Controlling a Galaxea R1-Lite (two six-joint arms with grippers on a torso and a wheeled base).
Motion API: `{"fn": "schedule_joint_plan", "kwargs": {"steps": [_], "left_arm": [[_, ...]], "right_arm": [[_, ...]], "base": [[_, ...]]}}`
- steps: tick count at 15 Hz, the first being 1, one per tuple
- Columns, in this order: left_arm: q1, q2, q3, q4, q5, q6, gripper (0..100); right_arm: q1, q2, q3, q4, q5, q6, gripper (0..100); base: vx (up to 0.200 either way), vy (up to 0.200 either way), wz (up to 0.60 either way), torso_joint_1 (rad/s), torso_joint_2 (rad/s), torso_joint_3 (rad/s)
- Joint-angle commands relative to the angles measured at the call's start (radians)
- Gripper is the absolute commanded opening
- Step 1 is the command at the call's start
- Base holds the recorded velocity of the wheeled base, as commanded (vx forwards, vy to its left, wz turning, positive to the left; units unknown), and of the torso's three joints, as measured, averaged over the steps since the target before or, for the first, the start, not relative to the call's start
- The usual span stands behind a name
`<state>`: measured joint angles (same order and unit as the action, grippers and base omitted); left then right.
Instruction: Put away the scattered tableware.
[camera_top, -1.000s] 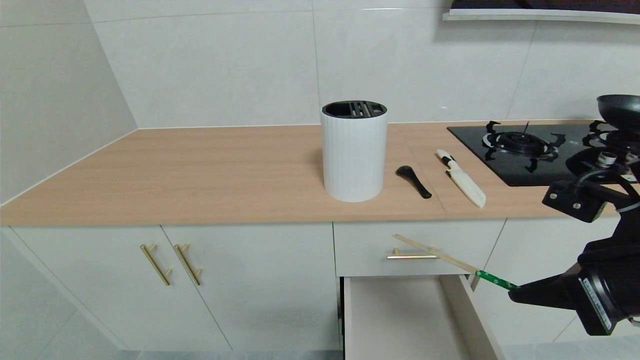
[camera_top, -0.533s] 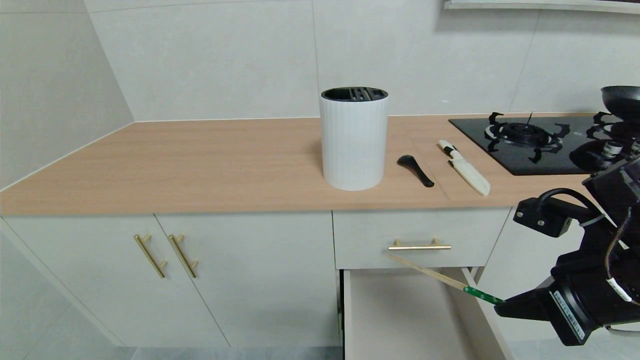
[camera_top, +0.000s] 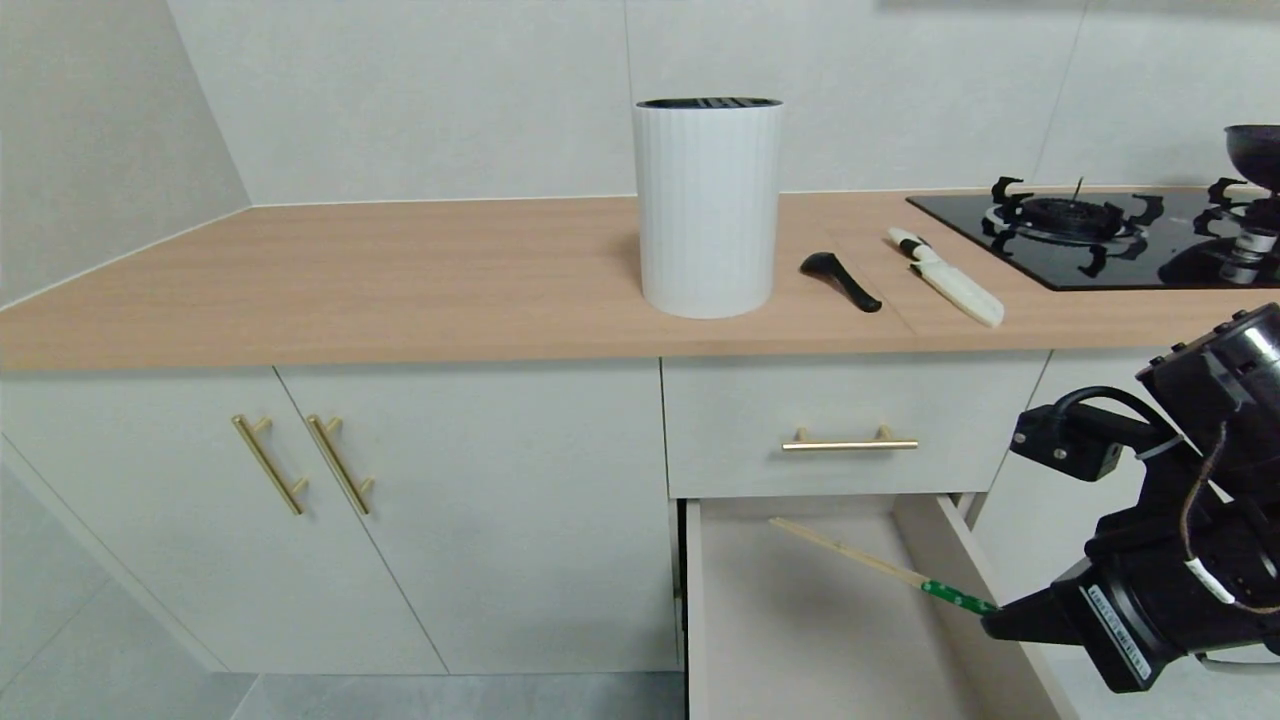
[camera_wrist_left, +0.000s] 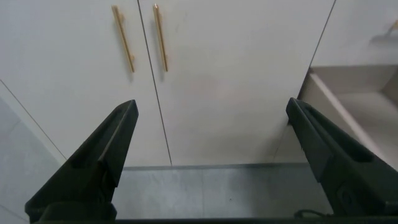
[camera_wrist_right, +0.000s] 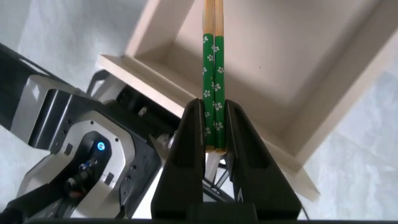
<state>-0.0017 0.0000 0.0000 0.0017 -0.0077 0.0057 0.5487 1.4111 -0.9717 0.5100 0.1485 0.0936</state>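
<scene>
One bench stands above one open drawer and carries one white holder, one knife and one black spoon. The left hand gapes wide. The right hand pinches two chopsticks over the drawer.

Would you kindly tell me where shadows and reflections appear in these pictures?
Head view: the glossy hob mirrors its grates; the white holder throws a faint shadow on the counter. Left wrist view: the open claw is a dark silhouette against pale cupboard doors. Right wrist view: no glare on the chopsticks.
</scene>
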Motion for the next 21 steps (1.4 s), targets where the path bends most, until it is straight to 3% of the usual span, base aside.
{"fn": "schedule_joint_plan", "kwargs": {"steps": [1, 7, 14, 18, 21], "left_arm": [[0.0, 0.002, 0.0, 0.0, 0.0, 0.0, 100], [0.0, 0.002, 0.0, 0.0, 0.0, 0.0, 100], [0.0, 0.002, 0.0, 0.0, 0.0, 0.0, 100], [0.0, 0.002, 0.0, 0.0, 0.0, 0.0, 100], [0.0, 0.002, 0.0, 0.0, 0.0, 0.0, 100]], "right_arm": [[0.0, 0.011, 0.001, 0.001, 0.0, 0.0, 0], [0.0, 0.029, 0.002, -0.016, -0.001, 0.0, 0], [0.0, 0.135, 0.025, -0.094, -0.009, 0.0, 0], [-0.004, 0.427, 0.01, -0.274, -0.033, 0.049, 0], [0.022, 0.586, -0.01, -0.508, -0.078, 0.232, 0]], "base": [[0.0, 0.0, 0.0, -0.144, 0.46, 0.305], [0.0, 0.0, 0.0, -0.093, 0.39, 0.29], [0.0, 0.0, 0.0, -0.008, 0.03, 0.023], [0.0, 0.0, 0.0, 0.0, 0.0, 0.0], [0.0, 0.0, 0.0, 0.0, 0.0, 0.0]]}}
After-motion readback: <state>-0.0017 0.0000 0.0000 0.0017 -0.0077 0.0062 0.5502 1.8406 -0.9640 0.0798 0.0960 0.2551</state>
